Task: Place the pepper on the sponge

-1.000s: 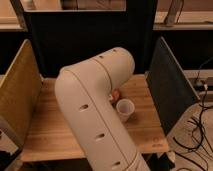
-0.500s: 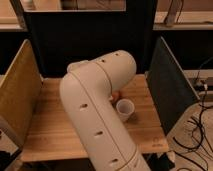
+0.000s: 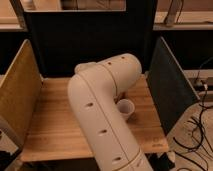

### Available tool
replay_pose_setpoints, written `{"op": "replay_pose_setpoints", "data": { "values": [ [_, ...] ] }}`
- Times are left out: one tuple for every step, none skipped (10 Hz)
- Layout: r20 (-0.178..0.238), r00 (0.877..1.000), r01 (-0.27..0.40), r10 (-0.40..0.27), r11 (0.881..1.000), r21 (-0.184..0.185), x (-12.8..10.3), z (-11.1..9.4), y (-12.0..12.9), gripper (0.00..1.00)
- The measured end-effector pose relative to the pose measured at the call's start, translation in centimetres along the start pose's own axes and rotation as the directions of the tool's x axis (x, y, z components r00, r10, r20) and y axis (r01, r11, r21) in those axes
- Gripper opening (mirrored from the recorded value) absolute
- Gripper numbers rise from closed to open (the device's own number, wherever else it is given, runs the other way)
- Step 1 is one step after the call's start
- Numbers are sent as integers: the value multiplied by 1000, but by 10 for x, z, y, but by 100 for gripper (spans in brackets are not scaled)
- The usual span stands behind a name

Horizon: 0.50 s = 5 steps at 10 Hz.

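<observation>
A bit of the pepper was visible between the arm and the cup, but the sponge was not. If the sponge was on the bench (image 3: 50,125), it lay behind the arm (image 3: 100,115), which covered the middle of the bench from the front edge almost to the back edge. Whether the pepper rested on the sponge could not be settled.

The gripper was also out of sight behind the arm's upper link, toward the back-right quarter. It was open, but whether it was holding anything could not be told.

Over the last second the elbow had swung from the left half toward the centre, but the arm hid about as much of the bench as before. The stage of the task could not be read from this.

A pale cup (image 3: 125,107) stood just beside the arm, near the right edge. Upright panels closed the left edge (image 3: 17,95) and the right edge (image 3: 167,85). Bare wood showed toward the front-left corner, which looked to be the freest room for moving.
</observation>
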Motion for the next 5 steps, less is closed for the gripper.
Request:
{"op": "replay_pose_setpoints", "data": {
  "values": [
    [5, 1000, -11, 11, 1000, -2, 3, 1, -2, 80],
    [7, 1000, -21, 21, 1000, -4, 6, 5, -4, 80],
    [5, 1000, -26, 26, 1000, -2, 7, 9, -5, 79],
    [4, 1000, -30, 30, 1000, 6, 7, 11, -6, 76],
    [6, 999, -36, 36, 999, 23, 5, 13, -7, 65]
  ]
}}
